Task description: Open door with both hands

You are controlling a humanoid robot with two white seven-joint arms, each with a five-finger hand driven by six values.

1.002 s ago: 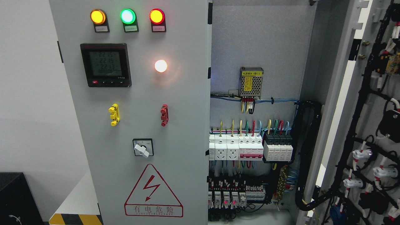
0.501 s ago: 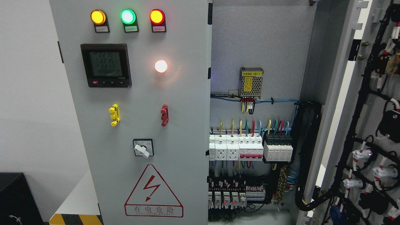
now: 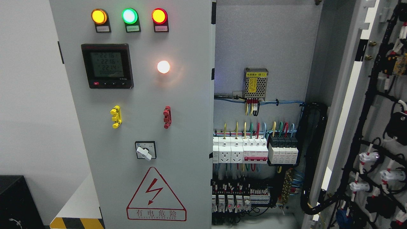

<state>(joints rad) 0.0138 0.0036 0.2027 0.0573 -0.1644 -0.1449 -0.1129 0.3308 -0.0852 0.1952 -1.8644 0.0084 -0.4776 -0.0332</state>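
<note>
A grey electrical cabinet fills the head view. Its left door (image 3: 143, 95) is closed and carries three lit lamps, a digital meter (image 3: 107, 66), a yellow handle (image 3: 115, 116), a red handle (image 3: 167, 117), a rotary switch (image 3: 145, 150) and a red shock-warning triangle. The right door (image 3: 378, 127) stands swung wide open at the picture's right, its inner side covered in black wiring. Between them the cabinet's inside (image 3: 257, 152) shows breakers, sockets and coloured wires. Neither of my hands nor arms appears.
A white wall lies to the left of the cabinet. A black box (image 3: 16, 200) sits at the lower left, beside a yellow-and-black striped strip (image 3: 76, 222) at the cabinet's foot.
The view has shifted by a few pixels and the meter's digits have changed. Both doors stand as before.
</note>
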